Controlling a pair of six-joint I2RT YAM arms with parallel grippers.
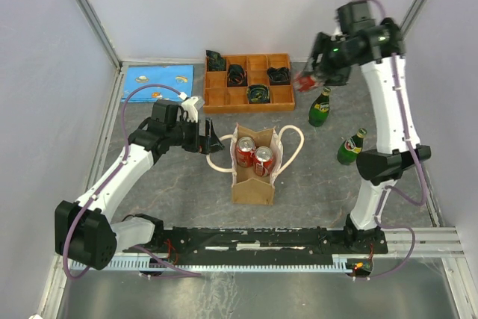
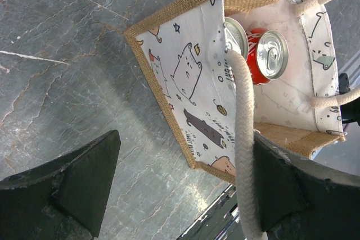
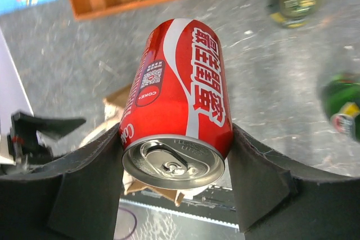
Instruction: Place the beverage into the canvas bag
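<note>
The canvas bag (image 1: 252, 178) stands open in the middle of the table with two red cans (image 1: 254, 156) inside. In the left wrist view the bag (image 2: 191, 77) shows its cat-print lining and the cans (image 2: 270, 54). My left gripper (image 1: 213, 143) is open at the bag's left side. Its cream rope handle (image 2: 243, 139) lies between the jaws, against the right finger (image 2: 292, 189). My right gripper (image 1: 305, 81) is shut on a red cola can (image 3: 180, 99) and holds it high above the table, beside the tray's right end. Part of the bag (image 3: 115, 100) shows below the can.
An orange wooden tray (image 1: 249, 82) with dark items stands at the back. Two green bottles (image 1: 321, 107) (image 1: 349, 147) stand right of the bag and show in the right wrist view (image 3: 295, 4) (image 3: 343, 105). A blue mat (image 1: 157, 80) lies at the back left.
</note>
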